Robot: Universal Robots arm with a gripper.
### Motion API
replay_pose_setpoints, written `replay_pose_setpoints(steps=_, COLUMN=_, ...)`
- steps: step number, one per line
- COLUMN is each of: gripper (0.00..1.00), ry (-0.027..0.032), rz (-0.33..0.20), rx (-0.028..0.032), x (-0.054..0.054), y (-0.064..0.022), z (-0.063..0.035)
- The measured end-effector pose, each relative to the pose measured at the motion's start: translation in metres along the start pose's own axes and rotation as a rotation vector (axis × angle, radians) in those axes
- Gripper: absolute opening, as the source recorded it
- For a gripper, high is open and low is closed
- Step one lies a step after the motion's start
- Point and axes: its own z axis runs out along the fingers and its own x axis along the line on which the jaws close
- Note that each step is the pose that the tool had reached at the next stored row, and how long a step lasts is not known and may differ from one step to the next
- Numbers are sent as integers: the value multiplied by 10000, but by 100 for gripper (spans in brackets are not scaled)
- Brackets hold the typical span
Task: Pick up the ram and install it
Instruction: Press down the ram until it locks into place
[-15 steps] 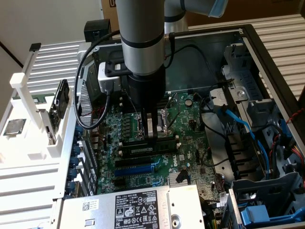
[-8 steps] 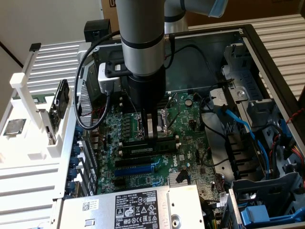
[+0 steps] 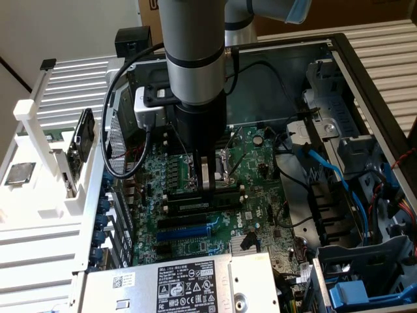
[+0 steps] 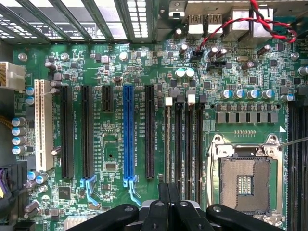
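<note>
Open computer case (image 3: pixel 365 72) with a green motherboard (image 4: pixel 115 163). Gripper (image 3: pixel 207 186): on a grey arm reaching straight down into the case, fingers (image 4: pixel 162 207) closed, tips right at the ram; contact cannot be told. Ram: standing on edge in one of the four black memory slots beside the processor socket (image 4: pixel 245 180), seen edge-on as a thin strip (image 4: pixel 167 144) in the wrist view. Expansion slots: one blue (image 4: pixel 128 134), one white (image 4: pixel 43 125), the others black, with white lettering printed beside them, too small to read. Power supply (image 3: pixel 182 287): silver, black label with certification marks, small white sticker with a square code, print too fine to read. White rack (image 3: pixel 39 195) outside the case at the exterior view's left, carrying a square silver chip (image 3: pixel 19 173).
</note>
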Motion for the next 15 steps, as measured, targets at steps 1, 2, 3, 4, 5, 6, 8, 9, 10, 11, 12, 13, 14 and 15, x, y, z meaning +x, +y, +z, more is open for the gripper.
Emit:
replay_pose_setpoints(steps=1, gripper=11, ry=1, rz=0, rx=0, x=1, y=0, z=0)
replay_pose_setpoints(steps=2, gripper=11, ry=1, rz=0, rx=-1, x=2, y=0, z=1)
replay_pose_setpoints(steps=3, gripper=11, ry=-1, rz=-1, rx=-1, x=3, y=0, z=3)
replay_pose_setpoints(steps=4, gripper=11, ry=-2, rz=0, rx=-1, x=4, y=0, z=4)
replay_pose_setpoints(steps=5, gripper=11, ry=-5, rz=0, rx=-1, x=5, y=0, z=5)
replay_pose_setpoints(steps=6, gripper=11, ry=-5, rz=0, rx=-2, x=6, y=0, z=5)
replay_pose_setpoints(steps=8, gripper=11, ry=-5, rz=0, rx=-4, x=8, y=0, z=4)
replay_pose_setpoints(steps=9, gripper=11, ry=-8, rz=0, rx=-3, x=9, y=0, z=6)
replay_pose_setpoints(steps=10, gripper=11, ry=-13, rz=0, rx=-2, x=11, y=0, z=8)
replay_pose_setpoints(steps=11, gripper=11, ry=-14, rz=0, rx=-2, x=12, y=0, z=9)
replay_pose_setpoints(steps=12, gripper=11, ry=-14, rz=0, rx=-3, x=12, y=0, z=8)
replay_pose_setpoints(steps=13, gripper=11, ry=-15, rz=0, rx=-4, x=12, y=-1, z=8)
replay_pose_setpoints(steps=14, gripper=11, ry=-16, rz=0, rx=-6, x=13, y=-1, z=6)
replay_pose_setpoints(steps=15, gripper=11, ry=-19, rz=0, rx=-6, x=13, y=-1, z=6)
